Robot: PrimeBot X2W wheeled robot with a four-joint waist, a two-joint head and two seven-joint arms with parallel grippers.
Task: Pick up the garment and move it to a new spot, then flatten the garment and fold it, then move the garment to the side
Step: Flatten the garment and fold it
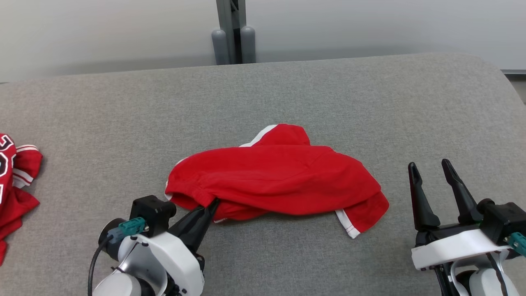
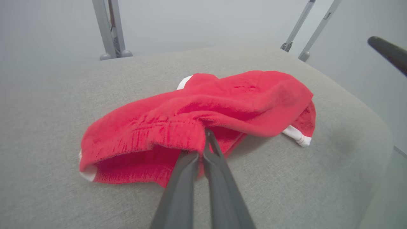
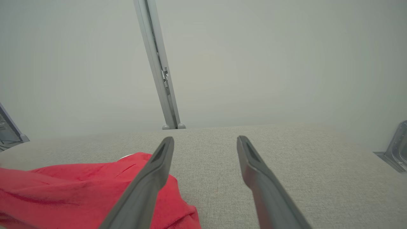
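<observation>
The garment [image 1: 279, 181] lies crumpled in the middle of the grey padded surface [image 1: 287, 90], bright red with white trim at its top and at its lower right corner. My left gripper [image 1: 213, 203] is shut on the garment's near-left hem. In the left wrist view the two dark fingers pinch a fold of the red cloth [image 2: 197, 111] at their tips [image 2: 205, 136]. My right gripper [image 1: 429, 166] stands open to the right of the garment, apart from it, with nothing between its fingers. The right wrist view has the garment [image 3: 63, 187] at the lower left, beside the open gripper [image 3: 205, 141].
Another red jersey [image 1: 12, 181] with striped trim and dark lettering lies bunched at the left edge of the surface. A grey post [image 1: 233, 33] stands behind the far edge against a pale wall. The surface's rounded right corner drops off at the far right.
</observation>
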